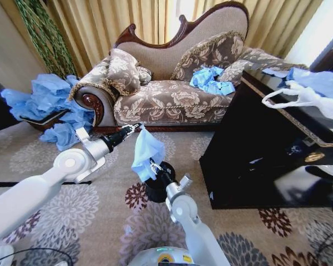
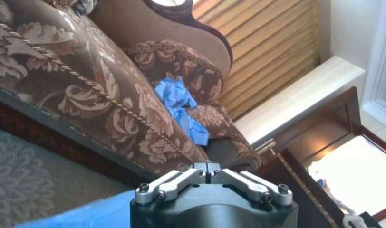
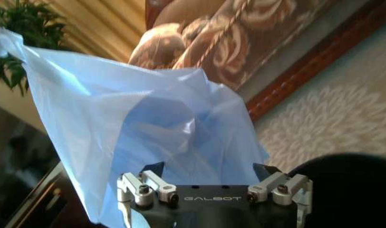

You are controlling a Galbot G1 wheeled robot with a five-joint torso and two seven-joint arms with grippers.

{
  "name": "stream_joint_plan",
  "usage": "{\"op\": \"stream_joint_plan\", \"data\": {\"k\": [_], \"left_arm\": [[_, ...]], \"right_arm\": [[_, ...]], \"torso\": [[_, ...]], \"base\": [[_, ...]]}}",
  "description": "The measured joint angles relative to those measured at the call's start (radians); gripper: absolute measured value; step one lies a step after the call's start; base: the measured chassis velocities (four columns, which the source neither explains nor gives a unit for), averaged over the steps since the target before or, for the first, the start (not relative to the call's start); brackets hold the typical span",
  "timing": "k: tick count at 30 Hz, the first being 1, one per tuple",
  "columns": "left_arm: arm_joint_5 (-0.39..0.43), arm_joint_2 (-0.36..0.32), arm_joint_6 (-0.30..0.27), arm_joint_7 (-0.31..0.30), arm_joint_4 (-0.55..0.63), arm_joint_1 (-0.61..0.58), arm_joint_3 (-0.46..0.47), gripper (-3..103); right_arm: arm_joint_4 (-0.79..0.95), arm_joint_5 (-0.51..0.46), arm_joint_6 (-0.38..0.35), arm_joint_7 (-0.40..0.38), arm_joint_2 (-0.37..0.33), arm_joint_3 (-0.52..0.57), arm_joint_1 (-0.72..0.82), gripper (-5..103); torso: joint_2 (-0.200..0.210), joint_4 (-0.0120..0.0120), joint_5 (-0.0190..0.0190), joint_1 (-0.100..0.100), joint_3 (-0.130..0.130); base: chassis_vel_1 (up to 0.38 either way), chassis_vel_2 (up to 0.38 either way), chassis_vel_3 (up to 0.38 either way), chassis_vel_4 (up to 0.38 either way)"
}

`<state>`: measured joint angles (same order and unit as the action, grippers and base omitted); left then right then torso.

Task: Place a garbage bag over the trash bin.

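The garbage bag (image 1: pixel 146 153), thin and light blue, hangs by its top corner from my left gripper (image 1: pixel 137 128), which is shut on it just in front of the sofa. In the left wrist view the left gripper (image 2: pixel 207 167) has its fingers pressed together, and the bag (image 2: pixel 79 216) trails below it. The small black trash bin (image 1: pixel 157 188) stands on the carpet under the bag's lower end. My right gripper (image 1: pixel 154 164) is at the bag's lower edge, just above the bin. In the right wrist view it (image 3: pixel 207 172) is open, the bag (image 3: pixel 149 123) spreads in front of it, and the bin (image 3: pixel 352 190) is beside it.
A patterned sofa (image 1: pixel 166 100) stands behind, with blue bags (image 1: pixel 211 80) on its seat. A heap of blue bags (image 1: pixel 44 105) lies at the left. A glossy black cabinet (image 1: pixel 255 149) stands close on the right, with a white bag (image 1: pixel 302 97) on top.
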<state>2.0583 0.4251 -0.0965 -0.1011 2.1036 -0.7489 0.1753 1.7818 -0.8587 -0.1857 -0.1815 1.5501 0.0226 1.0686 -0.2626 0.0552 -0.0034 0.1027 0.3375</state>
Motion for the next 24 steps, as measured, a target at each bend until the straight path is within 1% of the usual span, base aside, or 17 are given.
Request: {"op": "stream_joint_plan", "data": {"k": [1, 2, 3, 4, 6, 7, 10, 11, 12, 13, 17, 18, 19, 20, 21, 24], "left_arm": [[0.0, 0.002, -0.001, 0.002, -0.006, 0.005, -0.005, 0], [0.0, 0.002, -0.001, 0.002, -0.006, 0.005, -0.005, 0], [0.0, 0.003, -0.002, 0.004, -0.011, 0.009, -0.008, 0], [-0.001, 0.003, -0.003, 0.005, -0.015, 0.011, -0.009, 0], [-0.001, 0.001, -0.005, 0.008, -0.022, 0.015, -0.012, 0], [-0.001, 0.001, -0.005, 0.008, -0.022, 0.015, -0.012, 0], [-0.001, -0.003, -0.005, 0.011, -0.032, 0.026, -0.015, 0], [-0.002, -0.003, -0.006, 0.011, -0.036, 0.029, -0.016, 0], [-0.002, -0.003, -0.006, 0.011, -0.04, 0.033, -0.016, 0], [-0.002, -0.003, -0.006, 0.011, -0.04, 0.033, -0.016, 0], [-0.004, 0.005, -0.005, 0.003, -0.066, 0.07, -0.026, 0], [-0.004, 0.005, -0.005, 0.003, -0.066, 0.07, -0.026, 0], [-0.004, 0.011, -0.004, -0.003, -0.08, 0.089, -0.032, 0], [-0.006, 0.018, -0.003, -0.01, -0.093, 0.107, -0.038, 0], [-0.006, 0.018, -0.003, -0.01, -0.093, 0.107, -0.038, 0], [-0.004, 0.045, 0.001, -0.054, -0.142, 0.183, -0.066, 0]], "right_arm": [[-0.022, -0.014, 0.0, 0.013, 0.001, -0.005, -0.02, 89], [-0.022, -0.014, 0.0, 0.013, 0.001, -0.005, -0.02, 89], [-0.043, -0.023, 0.001, 0.026, 0.003, -0.009, -0.039, 84], [-0.065, -0.029, 0.002, 0.035, 0.006, -0.013, -0.062, 84], [-0.105, -0.041, 0.004, 0.052, 0.012, -0.017, -0.109, 74], [-0.105, -0.041, 0.004, 0.052, 0.012, -0.017, -0.109, 74], [-0.153, -0.046, 0.006, 0.078, 0.012, -0.022, -0.174, 58], [-0.16, -0.047, 0.006, 0.081, 0.011, -0.023, -0.187, 58], [-0.165, -0.046, 0.009, 0.084, 0.011, -0.025, -0.195, 52], [-0.165, -0.046, 0.009, 0.084, 0.011, -0.025, -0.195, 52], [-0.14, -0.037, 0.028, 0.111, 0.003, -0.031, -0.173, 30], [-0.14, -0.037, 0.028, 0.111, 0.003, -0.031, -0.173, 30], [-0.124, -0.036, 0.041, 0.125, -0.003, -0.036, -0.157, 25], [-0.11, -0.031, 0.055, 0.143, -0.008, -0.038, -0.142, 25], [-0.11, -0.031, 0.055, 0.143, -0.008, -0.038, -0.142, 25], [-0.069, -0.019, 0.079, 0.22, -0.035, -0.04, -0.1, 8]], "torso": [[0.0, 0.0001, 0.0, 0.0, 0.0], [0.0, 0.0001, 0.0, 0.0, 0.0], [0.0, 0.0001, 0.0, 0.0, 0.0], [0.0, 0.0001, 0.0, 0.0, 0.0], [0.0, 0.0, 0.0, 0.0, 0.0], [0.0, 0.0, 0.0, 0.0, 0.0], [0.0, 0.0, 0.0, 0.0, 0.0], [0.0, 0.0, 0.0, 0.0, 0.0], [0.0, 0.0001, -0.0001, 0.0, 0.0], [0.0, 0.0001, -0.0001, 0.0, 0.0], [0.0, 0.0001, -0.0001, 0.0, 0.0], [0.0, 0.0001, -0.0001, 0.0, 0.0], [0.0, 0.0002, 0.0, 0.0, 0.0], [0.0, 0.0002, 0.0, 0.0, 0.0], [0.0, 0.0002, 0.0, 0.0, 0.0], [0.0, 0.0001, -0.0001, 0.0, 0.0]], "base": [[0.0, 0.0, 0.0, 0.0], [0.0, 0.0, 0.0, 0.0], [0.0, 0.0, 0.0, 0.0], [0.0, 0.0, 0.0, 0.0], [0.0, 0.0, 0.0, 0.0], [0.0, 0.0, 0.0, 0.0], [0.0, 0.0, 0.0, 0.0], [0.0, 0.0, 0.0, 0.0], [0.0, 0.0, 0.0, 0.0], [0.0, 0.0, 0.0, 0.0], [0.0, 0.0, 0.0, 0.0], [0.0, 0.0, 0.0, 0.0], [0.0, 0.0, 0.0, 0.0], [0.0, 0.0, 0.0, 0.0], [0.0, 0.0, 0.0, 0.0], [0.0, 0.0, 0.0, 0.0]]}}
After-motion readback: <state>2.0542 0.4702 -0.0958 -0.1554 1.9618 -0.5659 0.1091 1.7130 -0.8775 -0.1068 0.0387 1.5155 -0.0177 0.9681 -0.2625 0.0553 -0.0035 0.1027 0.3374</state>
